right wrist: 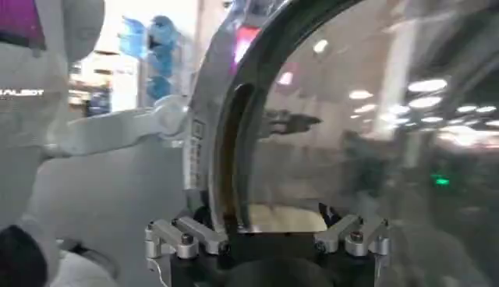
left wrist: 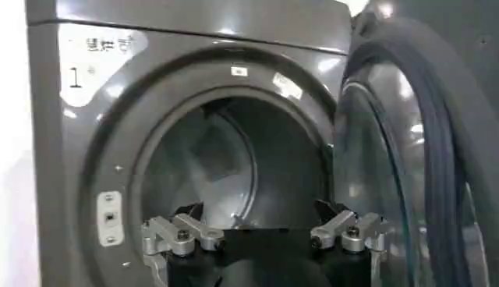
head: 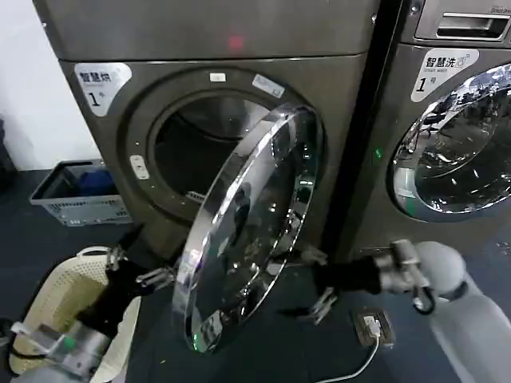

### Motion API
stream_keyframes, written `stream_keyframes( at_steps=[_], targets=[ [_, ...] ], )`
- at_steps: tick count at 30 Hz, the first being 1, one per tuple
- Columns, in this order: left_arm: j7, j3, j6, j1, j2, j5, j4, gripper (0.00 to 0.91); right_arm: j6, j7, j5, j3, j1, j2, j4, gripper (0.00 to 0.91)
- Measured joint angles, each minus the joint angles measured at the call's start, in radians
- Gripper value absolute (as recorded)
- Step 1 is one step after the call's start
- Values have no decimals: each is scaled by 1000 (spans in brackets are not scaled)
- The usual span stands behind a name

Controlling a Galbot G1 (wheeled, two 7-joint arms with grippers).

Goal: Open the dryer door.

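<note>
The dryer marked 1 has its round door swung well out, so the dark drum is exposed. My right gripper is open just behind the door's lower edge, on its outer side. In the right wrist view the door's rim runs up from between the open gripper's fingers. My left gripper is open, low at the left of the door and apart from it. It faces the drum in the left wrist view, where it holds nothing.
A second machine stands to the right with its door closed. A grey crate of blue cloth sits by the wall at the left. A cream laundry basket lies under my left arm. A floor socket with a white cable is near my right arm.
</note>
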Motion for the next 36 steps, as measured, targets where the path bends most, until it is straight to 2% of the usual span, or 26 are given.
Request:
stream_keyframes(
  at_steps=[9, 13, 15, 19, 26, 36],
  targets=[
    [3, 73, 8, -15, 40, -14, 4, 907, 7, 93, 51, 350, -146, 16, 31, 907],
    [4, 101, 11, -27, 57, -18, 7, 907, -9, 148, 46, 483, -215, 33, 58, 907],
    [6, 118, 14, -29, 66, -19, 0, 907, -37, 207, 62, 538, -244, 42, 77, 907],
    [8, 152, 20, -42, 89, -25, -8, 907, -46, 352, 86, 641, -281, 64, 109, 907],
    [16, 229, 16, -57, 131, -34, -4, 907, -15, 617, 86, 842, -335, 73, 104, 907],
    [16, 381, 10, -110, 199, -46, 12, 907, -10, 911, 71, 1078, -428, 106, 114, 907]
  ],
)
